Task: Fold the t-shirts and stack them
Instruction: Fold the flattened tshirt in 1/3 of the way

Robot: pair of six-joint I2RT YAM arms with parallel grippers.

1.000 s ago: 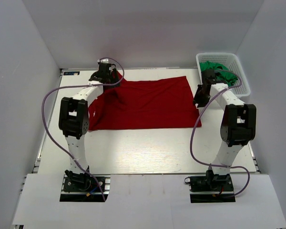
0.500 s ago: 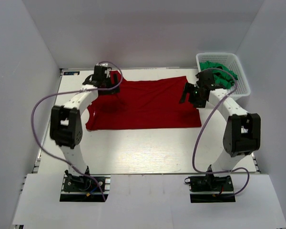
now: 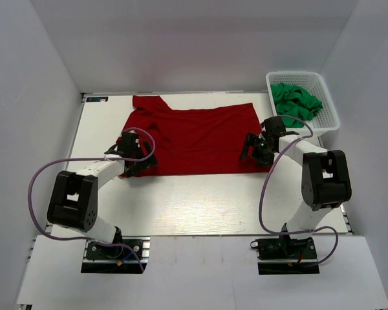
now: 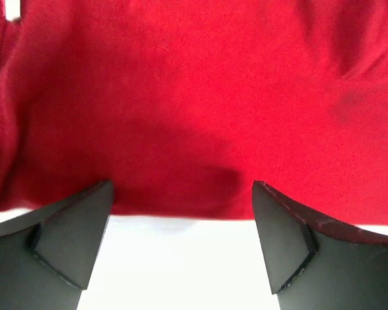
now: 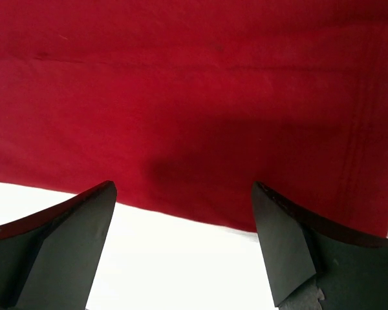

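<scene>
Both arms are now lower in the top view than a moment ago: the left gripper (image 3: 134, 161) was at the far left sleeve and the right gripper (image 3: 251, 152) was at the right edge near the basket (image 3: 269, 81), and now both are sitting at the near edge of the red t-shirt (image 3: 194, 139). Their jaws, narrower before, are now standing wide apart.

On the left, the left gripper (image 4: 181, 187) is hovering over the near left corner of the red t-shirt (image 4: 194, 97). Its two fingers are standing apart and are holding nothing. In the left wrist view the near hem is running across just between the fingertips, red cloth lying beyond and white table (image 3: 194, 200) lying on the near side.

In the middle, the red t-shirt is lying spread flat on the table, with one sleeve pointing to the far left.

On the right, the right gripper (image 5: 184, 186) is hovering over the near right corner of the red t-shirt (image 5: 194, 84). Its fingers are also standing apart, empty, and the hem is passing between them at a slight slant. Whether the fingertips are touching the cloth, I cannot tell.

At the far right, the green t-shirts (image 3: 296, 100) are lying crumpled inside the white basket, well apart from the left gripper but close to the right one.
</scene>
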